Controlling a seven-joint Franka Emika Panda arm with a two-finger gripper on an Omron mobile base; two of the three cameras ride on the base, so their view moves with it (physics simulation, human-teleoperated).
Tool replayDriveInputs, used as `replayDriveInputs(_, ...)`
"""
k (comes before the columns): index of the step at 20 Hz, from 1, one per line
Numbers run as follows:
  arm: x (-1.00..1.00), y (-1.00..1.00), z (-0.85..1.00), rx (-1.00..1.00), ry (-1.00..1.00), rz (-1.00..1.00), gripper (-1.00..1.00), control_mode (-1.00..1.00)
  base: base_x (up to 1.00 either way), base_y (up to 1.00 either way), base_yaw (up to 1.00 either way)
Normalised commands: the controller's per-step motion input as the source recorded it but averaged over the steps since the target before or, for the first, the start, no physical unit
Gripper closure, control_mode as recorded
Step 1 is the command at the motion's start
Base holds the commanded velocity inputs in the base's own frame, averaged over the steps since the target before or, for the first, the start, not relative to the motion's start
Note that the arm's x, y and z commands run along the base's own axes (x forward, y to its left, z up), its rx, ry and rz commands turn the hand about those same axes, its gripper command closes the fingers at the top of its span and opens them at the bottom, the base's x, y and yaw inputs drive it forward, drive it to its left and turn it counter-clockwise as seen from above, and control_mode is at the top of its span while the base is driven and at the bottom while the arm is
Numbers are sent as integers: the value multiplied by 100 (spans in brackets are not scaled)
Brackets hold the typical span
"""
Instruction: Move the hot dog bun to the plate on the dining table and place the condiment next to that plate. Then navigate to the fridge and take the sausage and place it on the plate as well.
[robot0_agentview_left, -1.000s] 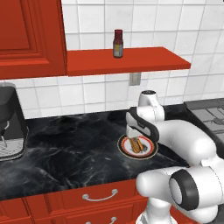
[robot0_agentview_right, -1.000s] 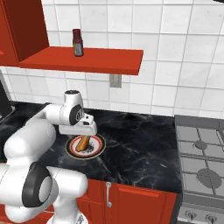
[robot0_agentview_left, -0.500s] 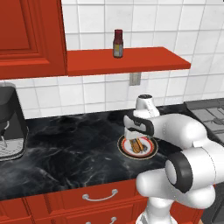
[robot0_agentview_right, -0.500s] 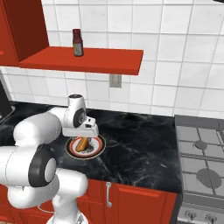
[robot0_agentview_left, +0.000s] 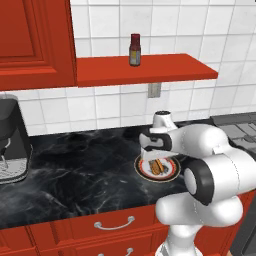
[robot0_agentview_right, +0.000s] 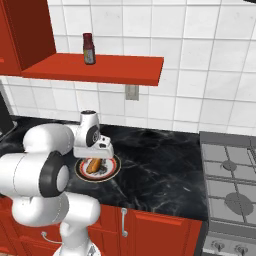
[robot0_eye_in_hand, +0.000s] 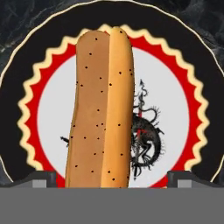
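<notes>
A black marble counter (robot0_agentview_left: 75, 170) ran under white tiles and a red shelf (robot0_agentview_right: 100, 70) holding the condiment (robot0_agentview_right: 89, 48). The bun (robot0_eye_in_hand: 103, 109) lay on a small black-rimmed plate (robot0_agentview_right: 111, 171), its near end cut off between the gripper (robot0_eye_in_hand: 112, 179)'s wide-apart tips.

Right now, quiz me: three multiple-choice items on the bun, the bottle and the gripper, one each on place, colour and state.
1. Where is the bun?
A. on the shelf
B. on the black-rimmed plate
C. on the stove
2. What colour is the bottle cap?
A. dark red
B. green
C. blue
3. How is the gripper?
A. shut on the bun
B. shut, empty
C. open over the bun
Key: 1 B, the bun lies on the plate's white centre; 2 A, the shelf bottle shows a dark red cap; 3 C, the fingertips stand wide apart either side of the bun.
</notes>
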Motion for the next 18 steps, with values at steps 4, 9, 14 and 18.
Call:
replayDriveInputs(4, 0, 3, -17, 0, 0, 0, -100, -100, 0, 0, 0)
replayDriveInputs(9, 0, 3, -24, 0, 0, 0, -100, -100, 0, 0, 0)
replayDriveInputs(14, 0, 1, -25, 0, 0, 0, -100, -100, 0, 0, 0)
replayDriveInputs(18, 0, 5, -24, 0, 0, 0, 100, -100, 0, 0, 0)
